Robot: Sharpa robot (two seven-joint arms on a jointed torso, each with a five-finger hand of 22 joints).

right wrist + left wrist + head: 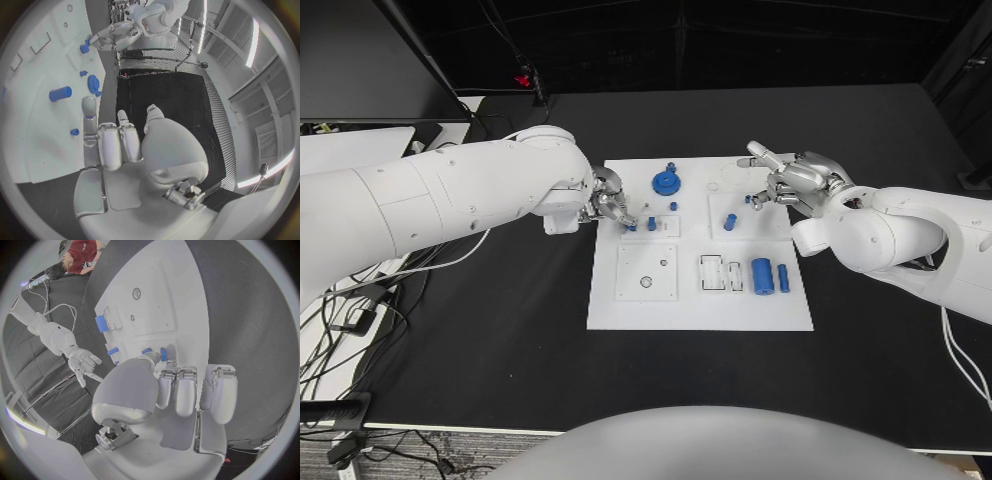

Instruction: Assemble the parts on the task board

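The white task board (701, 300) lies mid-table. My left hand (606, 202) hovers over its near-left upper part, fingers curled (178, 390), with their tips right at two small blue pegs (632, 227) (164, 354). I cannot tell whether it grips one. A blue gear (666, 183) stands at the board's far edge. My right hand (793, 180) is over the far right corner, one finger straight (89, 107), thumb apart, holding nothing. A small blue piece (750, 199) (74, 132) lies beside its fingers. A blue peg (730, 221), a blue cylinder (762, 275) and a thin blue bar (783, 278) rest on the board.
Bare black table (877, 350) surrounds the board. Cables (343, 310) trail off the table's left side. A white raised panel (646, 273) with holes sits on the board's lower left.
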